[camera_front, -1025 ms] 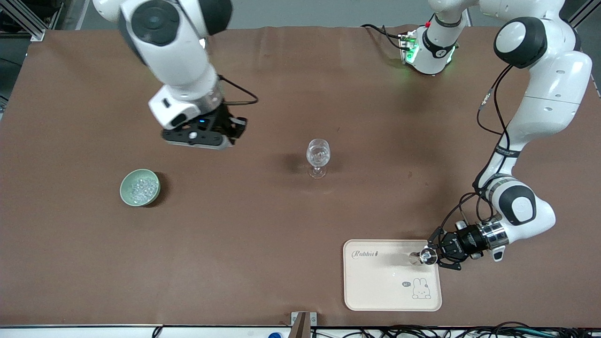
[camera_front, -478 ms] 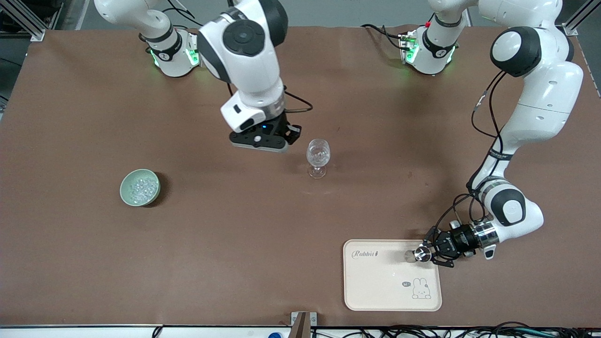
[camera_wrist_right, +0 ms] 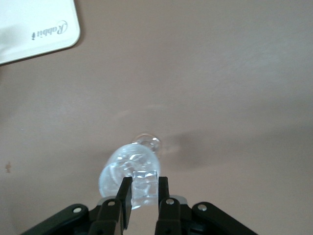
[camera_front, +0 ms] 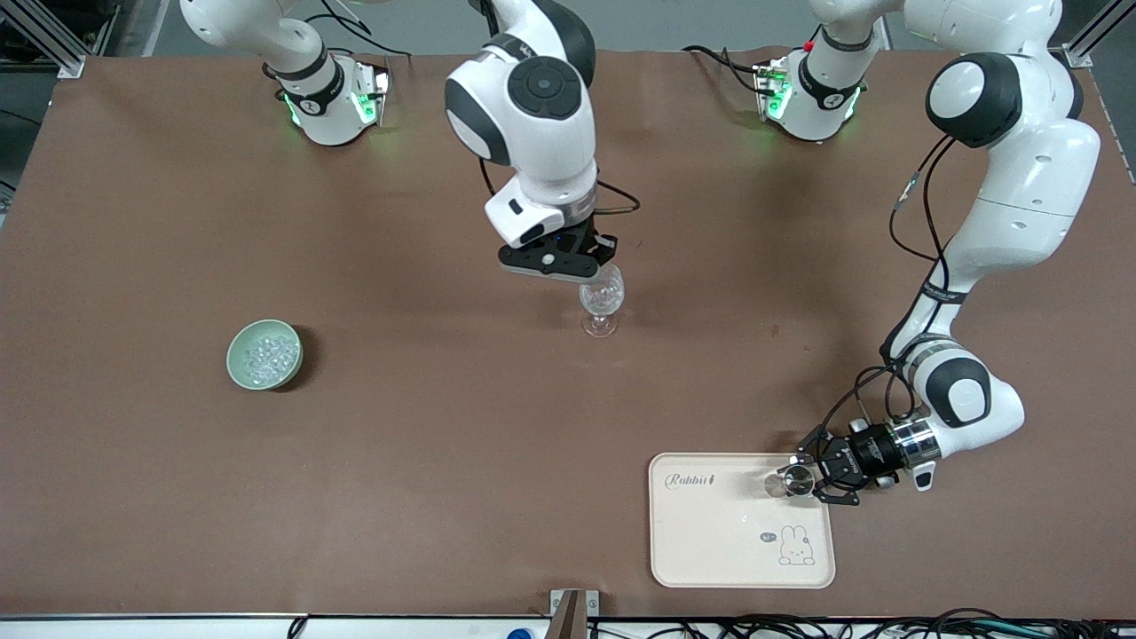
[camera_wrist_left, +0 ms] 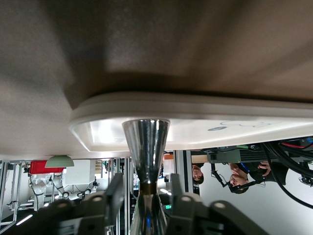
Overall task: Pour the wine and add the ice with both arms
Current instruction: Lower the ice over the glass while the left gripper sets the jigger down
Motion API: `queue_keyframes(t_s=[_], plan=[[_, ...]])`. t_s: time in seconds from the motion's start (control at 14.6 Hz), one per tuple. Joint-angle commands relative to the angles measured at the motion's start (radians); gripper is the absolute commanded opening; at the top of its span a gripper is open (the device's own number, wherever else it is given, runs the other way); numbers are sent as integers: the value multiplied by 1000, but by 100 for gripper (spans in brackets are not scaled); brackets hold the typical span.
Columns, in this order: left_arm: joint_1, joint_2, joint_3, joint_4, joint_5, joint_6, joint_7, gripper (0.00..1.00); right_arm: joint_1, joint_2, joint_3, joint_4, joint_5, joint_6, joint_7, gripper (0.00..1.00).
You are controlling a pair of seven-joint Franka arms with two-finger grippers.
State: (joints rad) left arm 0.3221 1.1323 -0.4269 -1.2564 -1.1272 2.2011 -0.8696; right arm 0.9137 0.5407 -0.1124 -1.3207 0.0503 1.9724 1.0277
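A clear stemmed glass (camera_front: 602,306) stands mid-table. My right gripper (camera_front: 596,271) hangs just over its rim, shut on a clear ice cube (camera_wrist_right: 145,188); the glass bowl (camera_wrist_right: 117,171) lies right under the cube. More ice fills the pale green bowl (camera_front: 264,354) toward the right arm's end. My left gripper (camera_front: 803,479) sits low at the tray's (camera_front: 710,532) edge, open around a silver hourglass-shaped measuring cup (camera_wrist_left: 145,142) that stands on the tray (camera_wrist_left: 244,125). Its fingers (camera_wrist_left: 116,188) stand clear of the cup's waist on both sides. Wine is out of view.
The cream tray with a rabbit print lies near the front table edge toward the left arm's end. Brown table cover stretches between bowl, glass and tray. Both arm bases (camera_front: 328,98) stand along the edge farthest from the front camera.
The right arm swung from near the bowl's side to over the glass, carrying the ice cube. The left gripper lowered slightly at the tray and opened off the silver cup.
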Motion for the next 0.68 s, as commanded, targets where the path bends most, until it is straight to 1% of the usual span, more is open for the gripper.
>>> queue_keyframes(t_s=[0.0,0.14,0.27,0.34,0.41,0.62], plan=[[18,-29,10,8,4,0,9,100,22,41,-12,24,8,28,35,3],[49,-81,11,-21,110,-27,4,100,33,45,-12,24,10,29,51,3],[87,-126,11,-18,316,-131,3,100,48,61,-12,24,10,29,81,3],[119,-140,7,-15,405,-185,3,100,53,61,-12,24,10,29,83,3],[132,-158,4,-14,469,-216,3,100,59,62,-12,23,10,29,87,3],[132,-250,-7,-12,732,-312,12,100,60,81,-12,23,8,52,89,4]])
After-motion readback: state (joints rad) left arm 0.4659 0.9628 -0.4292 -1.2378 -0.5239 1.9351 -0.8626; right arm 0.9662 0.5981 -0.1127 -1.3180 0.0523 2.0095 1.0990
